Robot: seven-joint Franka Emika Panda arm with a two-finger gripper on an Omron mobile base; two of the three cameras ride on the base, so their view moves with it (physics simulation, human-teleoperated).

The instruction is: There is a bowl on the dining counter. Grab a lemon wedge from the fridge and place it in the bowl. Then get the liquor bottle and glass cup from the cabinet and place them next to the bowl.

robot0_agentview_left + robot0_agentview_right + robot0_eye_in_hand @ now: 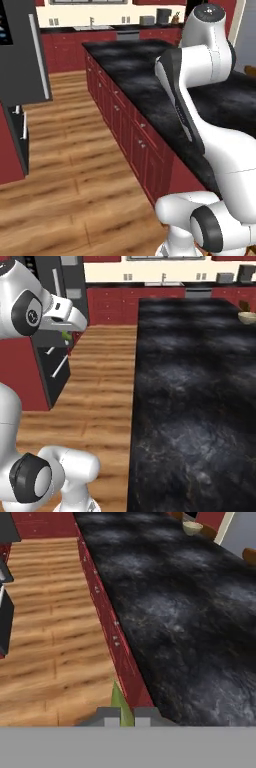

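Observation:
A small yellow-green lemon wedge [119,702] is pinched between my gripper's [121,716] two dark fingertips, which are shut on it. In the right base view the gripper [67,340] hangs over the wooden floor left of the dining counter [190,406], with the lemon wedge [65,334] showing green under the hand. The tan bowl [247,317] sits far along the black marbled top near its right edge. The hand view has the bowl [192,528] at the top, well beyond the near counter edge [125,662]. The dark grey fridge [22,55] stands at the left.
Wooden floor [75,165] runs between the fridge and the counter's dark red base [125,130]. A dark drawer front [52,368] juts out low on the left. Red cabinets with a sink [95,26] line the back wall. Orange chair backs [249,555] stand beyond the counter.

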